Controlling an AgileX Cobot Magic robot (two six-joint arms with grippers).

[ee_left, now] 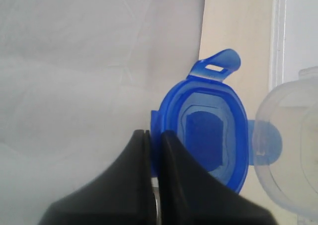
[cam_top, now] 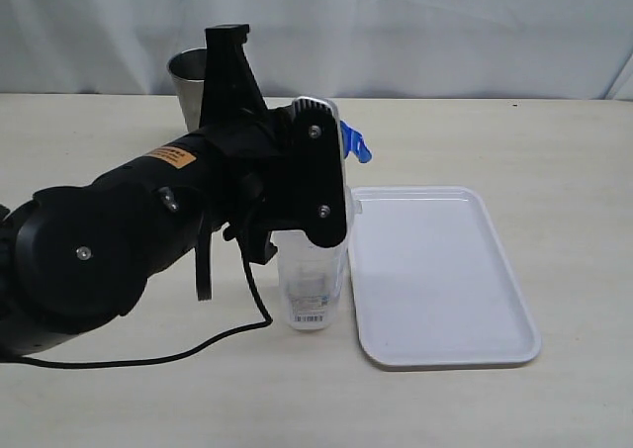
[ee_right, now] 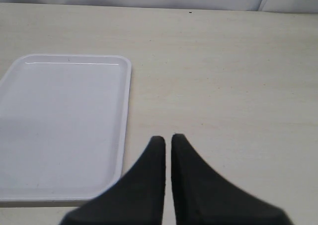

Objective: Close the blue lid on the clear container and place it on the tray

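Observation:
The clear container point(cam_top: 312, 290) stands upright on the table, just left of the white tray point(cam_top: 435, 270). My left gripper point(ee_left: 155, 134) is at the container's top and is shut on the rim of the blue lid point(ee_left: 206, 135). The lid stands tipped open beside the container's mouth point(ee_left: 293, 150), with one flap still at the mouth. In the exterior view only a blue flap point(cam_top: 356, 141) shows past the left gripper point(cam_top: 316, 171). My right gripper point(ee_right: 164, 138) is shut with nothing in it, above bare table beside the tray point(ee_right: 64, 125).
A steel tumbler point(cam_top: 188, 77) stands at the back left behind my left arm. A black cable point(cam_top: 198, 349) trails on the table in front of the arm. White cloth hangs behind the table.

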